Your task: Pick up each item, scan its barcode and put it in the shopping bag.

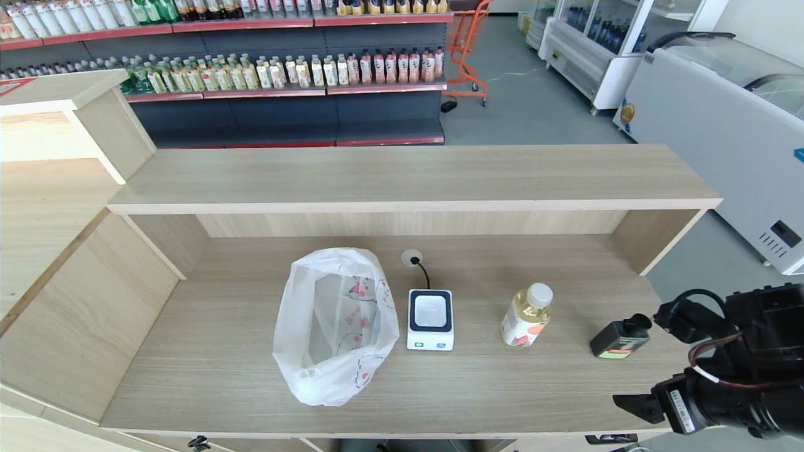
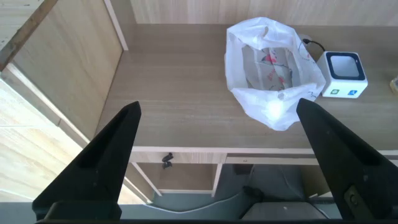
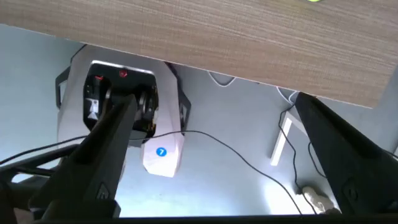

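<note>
Counter [image 1: 220,358] bears bottle [image 1: 526,316] well apart from right tool [image 3: 214,106].

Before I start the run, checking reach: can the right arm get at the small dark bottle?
Probably yes. The dark bottle sits alone on the counter nearest the right arm, nothing between them. The open right pincer is above the counter's front edge, so it must move in and lower.

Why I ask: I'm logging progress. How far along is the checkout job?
Nothing looks done: the bottle and the small dark container sit on the counter right of the scanner. Nothing is in hand: left gripper and right gripper are open and empty. Both items are left to scan and put in the shopping bag.
</note>
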`<state>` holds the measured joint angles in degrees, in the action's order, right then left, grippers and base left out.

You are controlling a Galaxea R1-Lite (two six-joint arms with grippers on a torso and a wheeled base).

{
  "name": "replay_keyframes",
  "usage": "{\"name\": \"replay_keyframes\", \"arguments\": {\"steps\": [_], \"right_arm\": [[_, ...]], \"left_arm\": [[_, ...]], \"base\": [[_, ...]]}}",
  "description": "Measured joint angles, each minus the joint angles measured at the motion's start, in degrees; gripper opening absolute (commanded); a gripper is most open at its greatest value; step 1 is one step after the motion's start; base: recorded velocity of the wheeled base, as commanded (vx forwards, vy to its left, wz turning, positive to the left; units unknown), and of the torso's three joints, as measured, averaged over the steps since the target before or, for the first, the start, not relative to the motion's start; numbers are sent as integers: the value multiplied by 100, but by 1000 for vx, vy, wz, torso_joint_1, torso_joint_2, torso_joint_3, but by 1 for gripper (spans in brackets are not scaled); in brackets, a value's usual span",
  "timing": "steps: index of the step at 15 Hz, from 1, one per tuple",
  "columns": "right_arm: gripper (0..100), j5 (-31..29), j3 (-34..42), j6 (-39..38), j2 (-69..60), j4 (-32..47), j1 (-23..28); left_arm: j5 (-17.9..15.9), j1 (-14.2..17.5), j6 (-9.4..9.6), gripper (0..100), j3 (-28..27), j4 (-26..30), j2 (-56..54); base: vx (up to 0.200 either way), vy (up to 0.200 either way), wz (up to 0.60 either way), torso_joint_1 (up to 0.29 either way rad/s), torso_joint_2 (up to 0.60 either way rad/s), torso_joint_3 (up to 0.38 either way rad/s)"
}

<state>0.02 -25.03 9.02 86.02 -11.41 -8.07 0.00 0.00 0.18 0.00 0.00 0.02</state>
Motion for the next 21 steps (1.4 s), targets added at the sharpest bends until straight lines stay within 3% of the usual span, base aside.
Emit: {"name": "replay_keyframes", "arguments": {"steps": [4,8,10,13,21], "right_arm": [[100,-93,-29,-27,1519,-2170,-229],[100,-629,-399,-1303,3016,-3968,-929],[100,-735,-772,-1490,3590,-4620,-1215],[100,-1245,-1297,-1501,4161,-4837,-1364],[100,-1291,-1887,-1200,5014,-5695,-1392]], "left_arm": [[0,0,0,100,0,0,0],[0,0,0,100,0,0,0],[0,0,0,100,0,0,0],[0,0,0,100,0,0,0],[0,0,0,100,0,0,0]], "base": [[0,0,0,0,0,0],[0,0,0,0,0,0],[0,0,0,0,0,0],[0,0,0,0,0,0],[0,0,0,0,0,0]]}}
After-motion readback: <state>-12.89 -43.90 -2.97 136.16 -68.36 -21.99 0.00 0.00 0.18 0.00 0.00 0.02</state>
